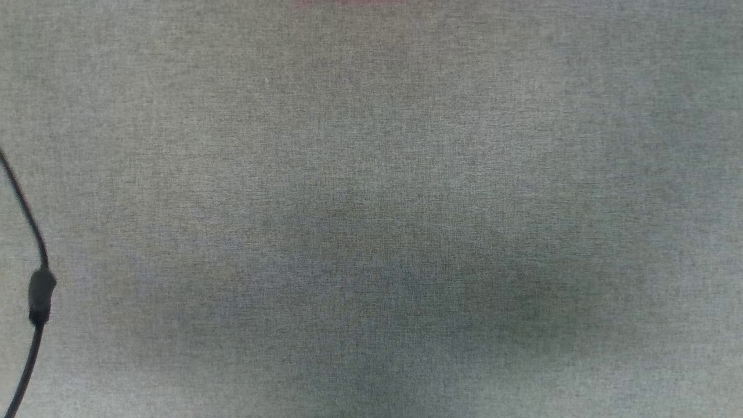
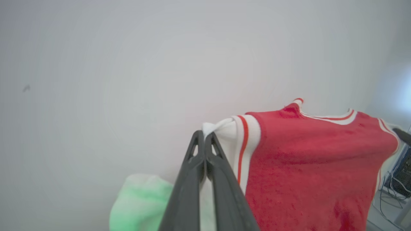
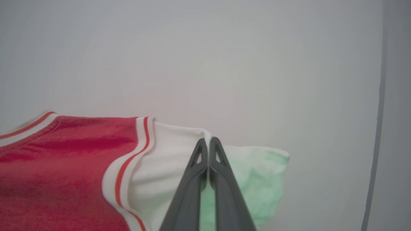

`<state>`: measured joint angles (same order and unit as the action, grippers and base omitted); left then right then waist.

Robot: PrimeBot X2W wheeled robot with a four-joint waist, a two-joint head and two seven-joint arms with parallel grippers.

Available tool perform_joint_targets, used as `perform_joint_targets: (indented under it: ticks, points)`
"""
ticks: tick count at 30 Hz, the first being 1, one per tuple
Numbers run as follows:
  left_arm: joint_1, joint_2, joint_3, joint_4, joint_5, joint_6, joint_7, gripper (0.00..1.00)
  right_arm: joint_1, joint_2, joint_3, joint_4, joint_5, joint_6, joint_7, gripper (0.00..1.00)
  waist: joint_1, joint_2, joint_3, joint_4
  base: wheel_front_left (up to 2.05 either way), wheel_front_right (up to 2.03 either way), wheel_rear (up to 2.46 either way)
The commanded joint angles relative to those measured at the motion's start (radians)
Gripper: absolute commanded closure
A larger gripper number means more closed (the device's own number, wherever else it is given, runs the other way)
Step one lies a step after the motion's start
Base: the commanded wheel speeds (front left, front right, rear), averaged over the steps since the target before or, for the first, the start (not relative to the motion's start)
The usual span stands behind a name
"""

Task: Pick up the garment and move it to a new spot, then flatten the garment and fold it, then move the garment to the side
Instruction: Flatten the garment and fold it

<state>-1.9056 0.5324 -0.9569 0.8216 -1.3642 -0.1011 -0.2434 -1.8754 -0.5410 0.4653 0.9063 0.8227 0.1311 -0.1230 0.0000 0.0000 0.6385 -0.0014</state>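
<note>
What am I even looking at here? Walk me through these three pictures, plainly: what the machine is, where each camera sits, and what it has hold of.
This is a wheeled robot with two arms, each ending in a gripper of two long dark fingers. One picture comes from a camera on its head, looking down at a grey cloth-covered surface; a thin black cable hangs at the left edge, and a faint red sliver shows at the top edge.

The other two come from cameras on the wrists, each looking along its own fingers. In the left wrist view, the left gripper is shut on a white sleeve of the garment, a red jersey with white-and-red striped trim. In the right wrist view, the right gripper is shut on the other white sleeve. So the jersey hangs stretched between both grippers, before a pale wall.
</note>
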Motion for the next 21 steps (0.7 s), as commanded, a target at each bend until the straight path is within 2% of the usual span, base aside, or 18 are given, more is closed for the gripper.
perform_joint_targets:
  ticks: [1, 5, 8, 10, 15, 18, 21]
  points:
    - [-0.031, -0.001, 0.028, 0.026, -0.007, -0.002, -0.012, 1.0, -0.018, 0.007, -0.015, 0.029, -0.01, -0.001, -0.022, 1.0, 0.0, 0.0, -0.005, -0.002, 0.0, 0.0, 0.0]
    - [-0.066, -0.032, 0.069, 0.079, -0.003, -0.02, -0.021, 1.0, -0.044, 0.022, -0.03, 0.086, -0.026, -0.001, -0.049, 1.0, 0.0, 0.0, -0.022, -0.002, 0.0, 0.0, 0.0]
    - [0.017, -0.037, 0.056, 0.078, -0.012, -0.028, -0.021, 1.0, 0.019, 0.018, -0.009, 0.096, -0.018, -0.001, -0.035, 1.0, 0.0, 0.0, -0.04, 0.003, 0.0, 0.0, 0.0]
    - [0.091, -0.025, 0.043, 0.023, -0.029, -0.029, -0.021, 1.0, 0.077, 0.011, 0.011, 0.078, -0.004, -0.001, -0.024, 1.0, 0.0, 0.0, -0.051, 0.006, 0.0, 0.0, 0.0]
    - [0.398, 0.074, 0.052, -0.208, -0.04, -0.028, -0.023, 1.0, 0.3, -0.02, 0.055, -0.023, 0.071, -0.001, -0.02, 1.0, 0.0, 0.0, -0.079, -0.004, 0.0, 0.0, 0.0]
    - [0.619, 0.114, 0.101, -0.347, -0.054, -0.028, -0.023, 1.0, 0.467, -0.063, 0.071, -0.113, 0.139, -0.001, -0.009, 1.0, 0.0, 0.0, -0.097, -0.004, 0.0, 0.0, 0.0]
    - [0.839, 0.125, 0.158, -0.47, -0.071, -0.028, -0.024, 1.0, 0.65, -0.108, 0.085, -0.223, 0.202, -0.001, 0.014, 1.0, 0.0, 0.0, -0.119, -0.003, 0.0, 0.0, 0.0]
